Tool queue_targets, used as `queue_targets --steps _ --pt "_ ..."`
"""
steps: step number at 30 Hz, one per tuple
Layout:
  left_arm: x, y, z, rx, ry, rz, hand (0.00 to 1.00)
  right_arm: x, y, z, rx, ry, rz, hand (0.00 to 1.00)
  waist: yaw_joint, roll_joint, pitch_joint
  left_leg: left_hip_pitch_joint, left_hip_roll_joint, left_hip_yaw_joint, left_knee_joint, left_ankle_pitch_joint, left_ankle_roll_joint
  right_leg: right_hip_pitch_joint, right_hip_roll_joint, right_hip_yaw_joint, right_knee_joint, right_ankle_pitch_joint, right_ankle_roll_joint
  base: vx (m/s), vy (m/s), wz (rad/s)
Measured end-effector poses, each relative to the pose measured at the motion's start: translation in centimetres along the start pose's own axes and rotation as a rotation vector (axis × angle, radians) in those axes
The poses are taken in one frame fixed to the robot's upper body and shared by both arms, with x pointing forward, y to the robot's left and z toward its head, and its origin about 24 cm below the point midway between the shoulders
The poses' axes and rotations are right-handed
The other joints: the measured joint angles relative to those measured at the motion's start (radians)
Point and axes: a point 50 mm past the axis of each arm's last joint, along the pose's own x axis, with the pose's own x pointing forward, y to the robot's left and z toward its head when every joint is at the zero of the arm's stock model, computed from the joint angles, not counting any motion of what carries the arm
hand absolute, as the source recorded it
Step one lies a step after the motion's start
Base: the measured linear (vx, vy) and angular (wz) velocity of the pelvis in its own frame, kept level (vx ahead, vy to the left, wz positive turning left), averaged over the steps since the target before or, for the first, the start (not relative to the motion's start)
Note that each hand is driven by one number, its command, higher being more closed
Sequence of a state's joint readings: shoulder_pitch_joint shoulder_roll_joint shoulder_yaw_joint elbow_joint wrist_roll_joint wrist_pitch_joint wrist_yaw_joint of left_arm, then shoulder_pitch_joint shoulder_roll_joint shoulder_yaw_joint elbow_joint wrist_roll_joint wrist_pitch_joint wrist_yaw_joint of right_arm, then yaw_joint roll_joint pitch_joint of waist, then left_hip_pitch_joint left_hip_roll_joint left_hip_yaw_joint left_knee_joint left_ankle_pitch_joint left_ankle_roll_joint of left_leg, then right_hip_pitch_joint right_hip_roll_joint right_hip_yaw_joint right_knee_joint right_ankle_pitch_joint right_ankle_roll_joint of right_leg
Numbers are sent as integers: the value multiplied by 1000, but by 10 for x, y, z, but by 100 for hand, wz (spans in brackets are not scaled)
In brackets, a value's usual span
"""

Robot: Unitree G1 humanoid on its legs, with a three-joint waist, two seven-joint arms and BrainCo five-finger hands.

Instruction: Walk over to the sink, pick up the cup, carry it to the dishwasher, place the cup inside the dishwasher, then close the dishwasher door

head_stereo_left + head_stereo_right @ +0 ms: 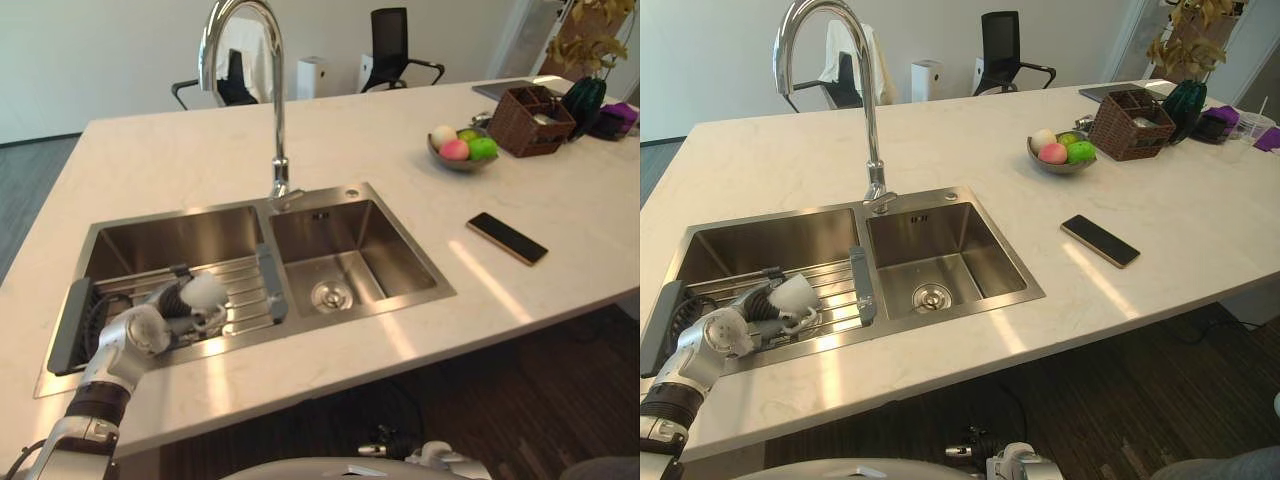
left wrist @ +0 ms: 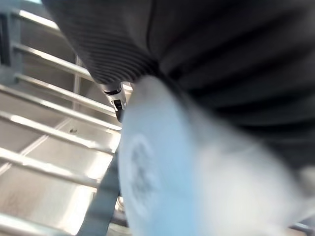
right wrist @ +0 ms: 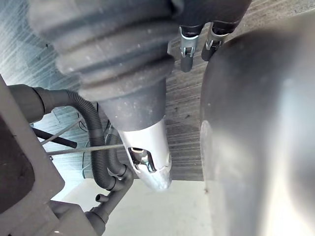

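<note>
My left hand is positioned in the left basin of the sink, over the drying rack. Its fingers are spread open at the white cup, which is tilted. I cannot tell whether the cup touches the rack bars. The faucet stands behind the basins. My right hand appears in its wrist view; I cannot tell its state.

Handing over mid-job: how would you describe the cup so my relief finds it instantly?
In the pale counter, find the double steel sink; a barred rack bridges its left half. The cup is over that rack, with the open left hand at it. It is the one white thing among all that grey steel.
</note>
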State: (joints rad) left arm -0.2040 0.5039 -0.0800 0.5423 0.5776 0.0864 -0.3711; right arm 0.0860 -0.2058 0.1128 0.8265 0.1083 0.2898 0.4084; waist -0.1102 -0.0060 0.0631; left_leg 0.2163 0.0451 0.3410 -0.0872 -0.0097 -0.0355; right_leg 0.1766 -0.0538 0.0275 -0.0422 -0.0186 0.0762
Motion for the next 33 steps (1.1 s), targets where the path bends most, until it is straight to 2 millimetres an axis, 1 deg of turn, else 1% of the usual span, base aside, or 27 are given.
queue_targets --steps 3,10,11,18,23,24,28,29,31,33 --pt "1 -4 -5 -35 19 -25 0 1 -1 1 -18 12 -1 0 -3 10 -2 10 2 15 0 -3 -2 1 4 15 0 1 -1 -36 -29 -13" --pt "1 -4 -6 -37 20 -20 0 1 -1 3 -38 16 11 0 -5 9 -2 11 2 16 0 -5 -4 1 5 17 -6 2 0 -18 -17 -2" --pt "1 -4 -6 -37 19 -19 100 1 -1 3 -42 17 10 0 -5 9 -2 11 2 16 0 -5 -4 1 5 17 -6 2 0 0 0 0" --pt "1 -4 -7 -10 8 27 100 0 -2 4 -79 14 3 0 -9 11 -1 11 2 16 1 -5 -4 1 5 18 -9 4 1 0 0 0" --pt "-1 -6 -8 32 -5 77 100 0 -2 8 -92 -13 4 0 -20 14 1 11 2 12 1 -6 -3 0 5 19 -14 5 1 -18 -26 -2" --pt "-2 -6 -10 37 -9 101 100 0 -2 8 -93 -17 4 0 -25 15 2 11 2 11 1 -7 -3 0 5 20 -15 5 1 -10 -28 -4" --pt "-4 -5 -7 57 -47 194 100 0 -3 8 -94 -23 3 0 -27 17 5 9 1 11 1 -11 -2 0 5 21 -20 6 1 -1 -15 -1" --pt "-5 -8 -7 58 -59 228 100 0 -3 8 -96 -27 3 0 -28 16 6 8 1 11 1 -12 -2 -1 5 21 -23 6 1 13 -41 -1" --pt "-7 -8 -5 60 -88 280 100 1 -2 8 -91 -37 4 0 -26 13 10 6 1 11 1 -14 -3 -1 5 20 -26 6 1 19 -44 0" --pt "-11 -8 -4 55 -122 328 100 1 -3 4 -82 -26 1 0 -23 15 11 5 0 11 1 -19 -3 0 5 20 -25 5 2 25 -35 1"
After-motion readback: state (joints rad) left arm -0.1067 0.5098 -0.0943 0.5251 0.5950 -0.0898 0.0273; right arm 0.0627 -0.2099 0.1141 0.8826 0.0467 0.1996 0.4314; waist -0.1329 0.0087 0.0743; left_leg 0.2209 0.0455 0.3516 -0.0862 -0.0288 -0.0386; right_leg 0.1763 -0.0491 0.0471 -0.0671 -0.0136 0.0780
